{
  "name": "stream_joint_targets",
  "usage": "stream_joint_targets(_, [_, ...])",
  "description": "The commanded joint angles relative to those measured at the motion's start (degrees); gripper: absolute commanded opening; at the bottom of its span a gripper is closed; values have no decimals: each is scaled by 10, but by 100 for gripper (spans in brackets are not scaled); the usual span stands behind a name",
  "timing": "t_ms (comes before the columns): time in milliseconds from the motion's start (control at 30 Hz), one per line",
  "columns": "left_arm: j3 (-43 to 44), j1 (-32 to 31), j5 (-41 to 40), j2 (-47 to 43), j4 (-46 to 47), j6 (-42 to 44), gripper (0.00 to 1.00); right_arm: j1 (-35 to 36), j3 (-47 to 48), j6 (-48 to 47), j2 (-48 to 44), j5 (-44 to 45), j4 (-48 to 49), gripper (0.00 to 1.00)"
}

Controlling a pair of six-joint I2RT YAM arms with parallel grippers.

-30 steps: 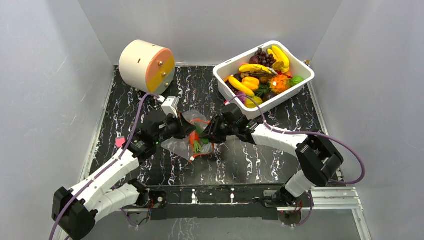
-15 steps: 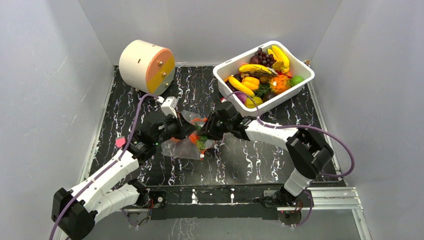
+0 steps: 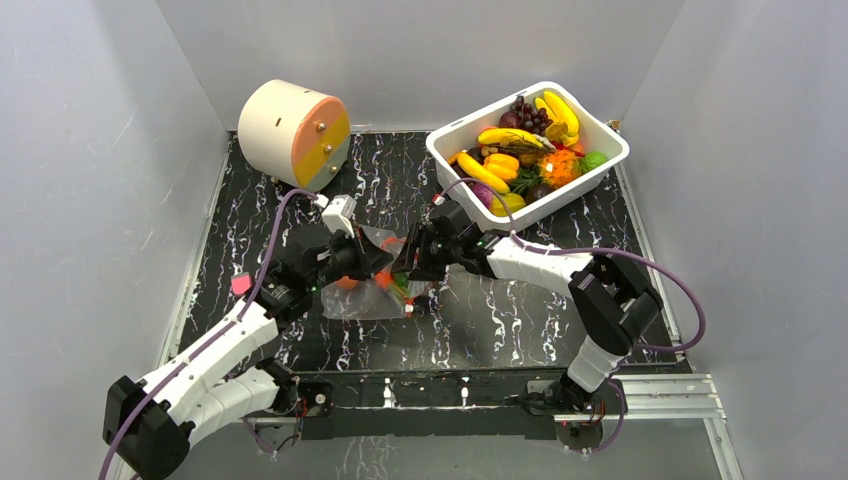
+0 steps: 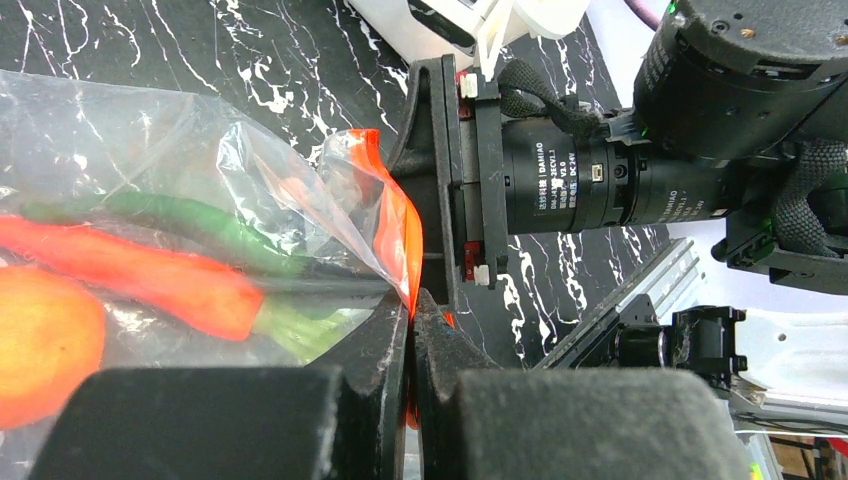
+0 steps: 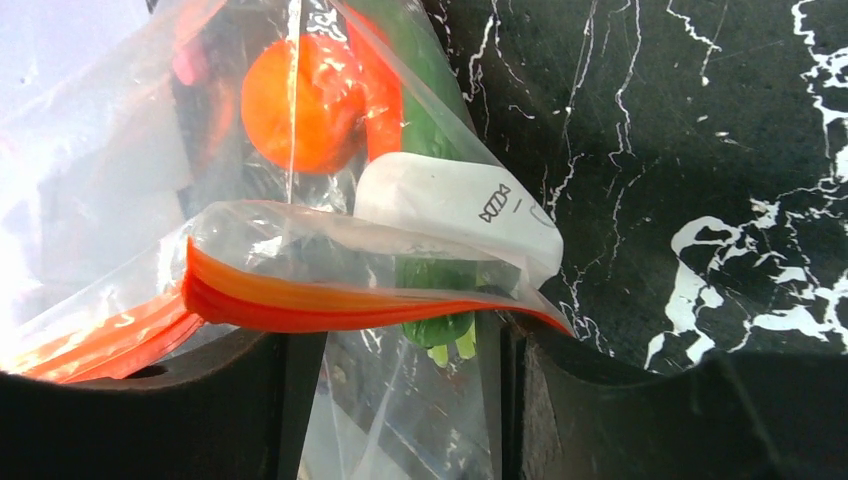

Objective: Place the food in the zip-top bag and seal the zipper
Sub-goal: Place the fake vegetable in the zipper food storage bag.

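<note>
Black marbled table [image 3: 520, 320] holds a cream drum [image 3: 292, 133] far left, a white tub [image 3: 572, 186] far right, a clear bag [image 3: 365, 298] mid-table and a pink tag [image 3: 240, 284] at the left edge.

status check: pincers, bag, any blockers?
Left pincer shut on the zipper. Right pincer open, jaws either side of it. Zip-top bag holds carrot, green piece; seal unclear. No blocker seen.

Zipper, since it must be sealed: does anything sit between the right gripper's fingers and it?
Nothing visible does. The zipper lies across the gap of the open right gripper. The left gripper pinches it too.
</note>
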Motion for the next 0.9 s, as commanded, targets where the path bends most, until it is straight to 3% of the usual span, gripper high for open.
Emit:
stream_joint_targets(0, [2, -2, -8, -21, 5, 14, 0, 1, 21, -48, -35, -4, -17, 55])
stream_joint_targets(167, [4, -2, -26, -26, -13, 33, 0, 1, 23, -99, -73, -3, -44, 62])
stream_joint_targets(467, [16, -2, -56, -32, -55, 76, 0, 1, 11, -169, -157, 22, -76, 61])
stream_joint_targets(867, [27, -2, -57, -55, -95, 141, 0, 1, 16, -406, -261, 229, -59, 62])
